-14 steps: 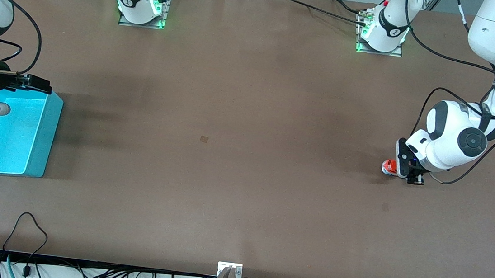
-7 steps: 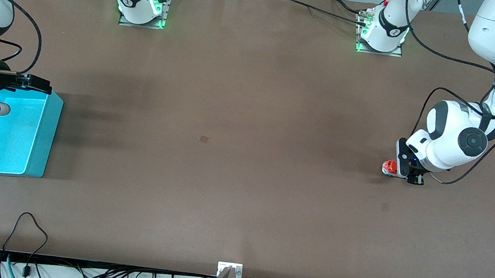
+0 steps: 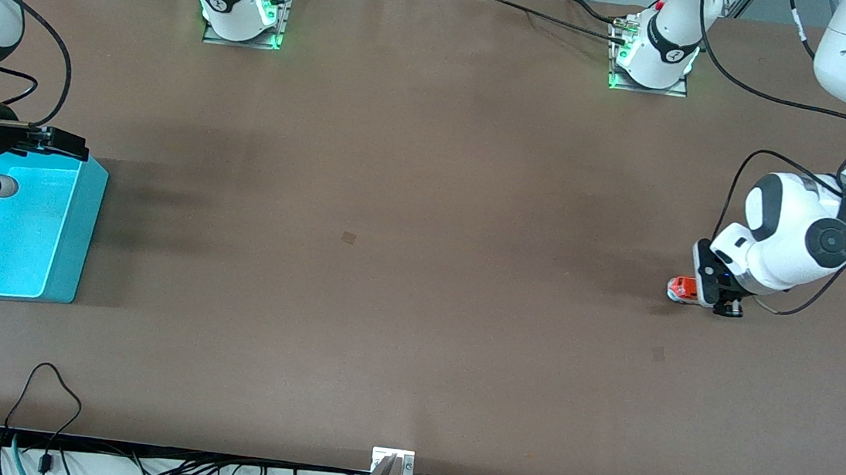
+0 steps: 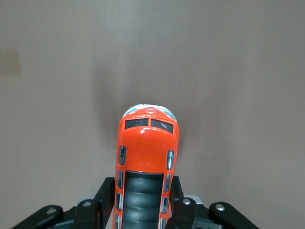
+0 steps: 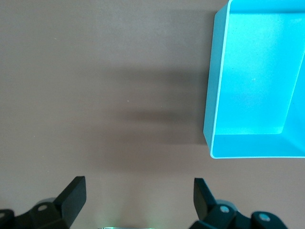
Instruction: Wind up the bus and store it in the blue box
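In the front view, the bus (image 3: 680, 289) is seen at the left arm's end of the table (image 3: 405, 267), its orange-red nose showing from under the left end effector (image 3: 706, 294). The bus is gripped by that end effector, and most of its body is hidden by the wrist above it. Whether its wheels touch the table cannot be told here. The box (image 3: 43, 232) stands at the right arm's end, well apart from the bus. The right end effector (image 3: 63, 143) is held over the box's edge farthest from the front camera, with the arm waiting.

In the left wrist view, the bus (image 4: 145, 167) is seen from above, its dark slatted roof and windscreen facing the camera. It is clamped at both sides by the left end effector (image 4: 142, 202), whose fingers (image 4: 106, 200) are pressed against its flanks. A soft shadow is cast on the bare table (image 4: 238, 71) ahead of it.

In the right wrist view, the right end effector (image 5: 139, 195) is spread wide, with nothing between its fingers (image 5: 75, 193). The box (image 5: 212, 95) is shown open-topped, with only its blue floor visible inside.
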Action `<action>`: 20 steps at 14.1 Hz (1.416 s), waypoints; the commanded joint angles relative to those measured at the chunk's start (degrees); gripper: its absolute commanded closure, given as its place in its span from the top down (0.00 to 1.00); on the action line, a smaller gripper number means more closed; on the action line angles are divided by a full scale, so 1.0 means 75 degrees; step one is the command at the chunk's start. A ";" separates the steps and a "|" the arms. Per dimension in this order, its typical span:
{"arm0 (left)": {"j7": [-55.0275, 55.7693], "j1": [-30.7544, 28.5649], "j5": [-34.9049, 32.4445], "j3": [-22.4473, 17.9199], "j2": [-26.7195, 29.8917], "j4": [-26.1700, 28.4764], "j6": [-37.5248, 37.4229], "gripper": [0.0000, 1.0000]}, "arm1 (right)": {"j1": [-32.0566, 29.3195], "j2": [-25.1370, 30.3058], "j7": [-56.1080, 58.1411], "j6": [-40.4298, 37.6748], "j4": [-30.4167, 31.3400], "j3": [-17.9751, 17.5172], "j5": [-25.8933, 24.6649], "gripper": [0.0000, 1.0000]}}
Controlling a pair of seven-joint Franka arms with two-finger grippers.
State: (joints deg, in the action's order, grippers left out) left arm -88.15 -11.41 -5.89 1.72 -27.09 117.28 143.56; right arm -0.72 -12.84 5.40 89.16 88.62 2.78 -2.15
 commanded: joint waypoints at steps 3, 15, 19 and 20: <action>-0.1192 -0.0914 -0.0082 0.0028 -0.0453 -0.0448 0.0019 0.26 | -0.0021 0.0036 0.0065 -0.0064 0.0020 -0.0020 -0.0042 1.00; -0.2145 -0.1760 -0.0094 0.0040 -0.0794 -0.0976 0.0019 1.00 | 0.0014 0.0036 0.0053 -0.0052 0.0008 -0.0019 -0.0042 1.00; -0.2028 -0.1725 -0.0071 0.0052 -0.0630 -0.1140 -0.0249 1.00 | 0.0014 0.0036 0.0053 -0.0064 0.0020 -0.0020 -0.0030 1.00; -0.2028 -0.1725 -0.0071 0.0063 -0.0537 -0.1141 -0.0401 1.00 | 0.0014 0.0036 0.0053 -0.0064 0.0020 -0.0020 -0.0030 1.00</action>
State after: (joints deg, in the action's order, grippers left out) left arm -102.83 -23.84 -5.89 1.62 -31.46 110.49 143.32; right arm -0.70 -12.87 5.40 89.11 88.62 2.78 -2.15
